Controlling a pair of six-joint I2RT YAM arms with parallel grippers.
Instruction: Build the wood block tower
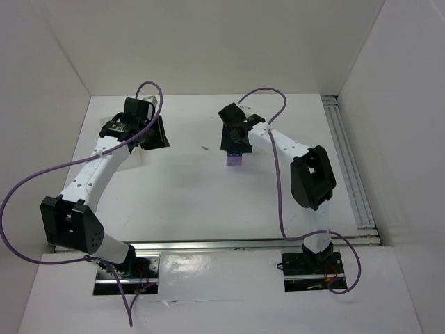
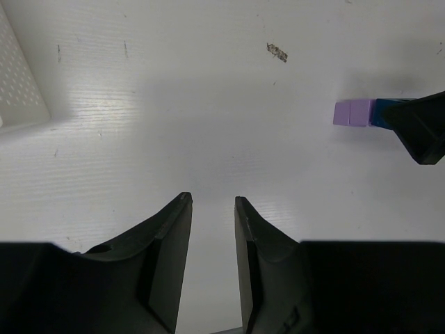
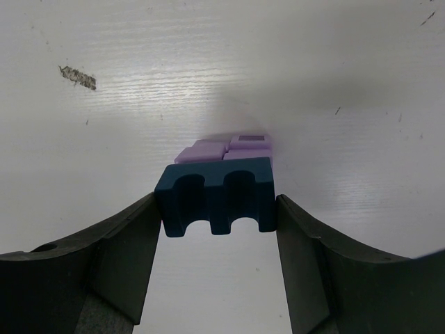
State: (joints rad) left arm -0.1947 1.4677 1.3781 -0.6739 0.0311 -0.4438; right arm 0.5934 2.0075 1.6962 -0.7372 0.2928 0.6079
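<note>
My right gripper [image 3: 217, 202] is shut on a dark blue wood block [image 3: 215, 195] with two arched cut-outs, one fingertip on each side of it. Just beyond that block lie light purple blocks [image 3: 224, 149], side by side on the white table; whether it touches them I cannot tell. From above, the purple blocks [image 1: 234, 160] show just below the right gripper [image 1: 235, 139] at mid-table. In the left wrist view the purple blocks [image 2: 352, 112] and the blue block [image 2: 379, 113] sit far right. My left gripper [image 2: 212, 200] stands open and empty over bare table, well left of them.
A translucent white perforated box [image 2: 17, 90] lies at the left gripper's far left. A small dark speck [image 1: 205, 147] marks the table between the arms. Aluminium rails [image 1: 348, 160] run along the right edge, and white walls enclose the table.
</note>
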